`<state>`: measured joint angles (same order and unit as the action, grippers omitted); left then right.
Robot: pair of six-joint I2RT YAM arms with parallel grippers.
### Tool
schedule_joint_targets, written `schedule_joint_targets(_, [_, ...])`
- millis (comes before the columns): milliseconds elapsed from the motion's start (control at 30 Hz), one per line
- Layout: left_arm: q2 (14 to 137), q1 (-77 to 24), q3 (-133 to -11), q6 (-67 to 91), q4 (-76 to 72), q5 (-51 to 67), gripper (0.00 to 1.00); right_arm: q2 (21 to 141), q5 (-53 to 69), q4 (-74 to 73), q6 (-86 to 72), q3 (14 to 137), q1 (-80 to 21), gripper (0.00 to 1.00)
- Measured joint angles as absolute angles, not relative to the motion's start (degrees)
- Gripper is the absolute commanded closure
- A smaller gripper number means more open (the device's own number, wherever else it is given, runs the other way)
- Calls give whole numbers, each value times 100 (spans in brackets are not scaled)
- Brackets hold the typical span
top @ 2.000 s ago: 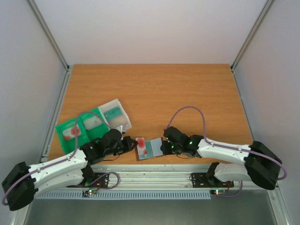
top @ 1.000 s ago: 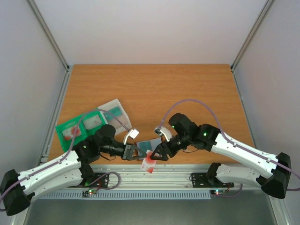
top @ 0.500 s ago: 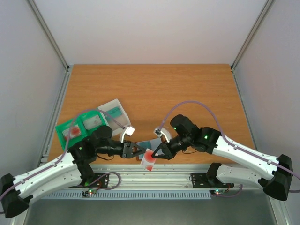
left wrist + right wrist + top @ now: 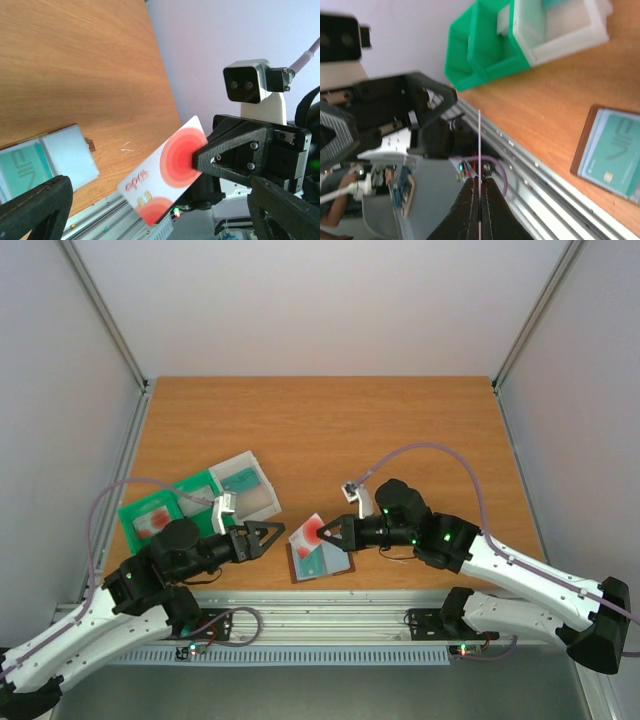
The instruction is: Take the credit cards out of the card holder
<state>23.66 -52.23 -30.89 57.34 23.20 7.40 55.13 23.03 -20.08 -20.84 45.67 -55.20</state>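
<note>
Since half a second earlier, my left gripper (image 4: 262, 537) had let go and drawn back toward the green tray (image 4: 135, 512), and my right gripper (image 4: 330, 533) had carried the credit card (image 4: 312, 531) up and over the card holder (image 4: 335, 562). The left jaws stood wide apart with nothing between them. The right jaws were clenched on one end of the card, over its large red disc, with the rest of the card hanging free in the air.

The holder lay open and flat on the table, close to the near edge, just below the lifted card. A teal card (image 4: 620, 162) showed in one of its pockets.

What worried me was the grip. It was a thin, slick card pinched only at one end, so a quick swing could make it pivot or slide out. From where it hung it would drop onto the holder or over the near edge onto the rail. My left fingers were close to the card's free end too, and a careless move on that side could clip it.

The card's long axis ran aslant from my right fingertips toward the left and the near edge, with its printed face turned partly upward. The holder's long side lay roughly along the near edge, slightly skewed.
</note>
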Motion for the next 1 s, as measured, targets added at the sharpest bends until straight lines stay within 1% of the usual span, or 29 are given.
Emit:
schedule_joint_targets(167, [2287,-5223,-3089,6007,2292,565,1,5452,1756,-1570,-2532,4569,-5520,99])
schedule_joint_targets(300, [2324,-5221,-3089,6108,2182,556,2,5459,1413,-1280,-2829,4569,-5518,99])
schedule_joint_targets(500, [2399,-5221,-3039,6326,1496,589,9,5465,1004,-819,-3225,4464,-5518,99])
schedule_joint_targets(633, [2412,-5223,-2947,6510,1109,572,16,5465,867,-532,-3474,4254,-5518,99])
schedule_joint_targets(700, [2456,-5221,-2877,6604,878,569,18,5465,836,-403,-3599,4156,-5518,99])
schedule_joint_targets(1000, [3267,-5221,-2816,6820,178,687,17,5463,646,167,-3903,4021,-5520,99])
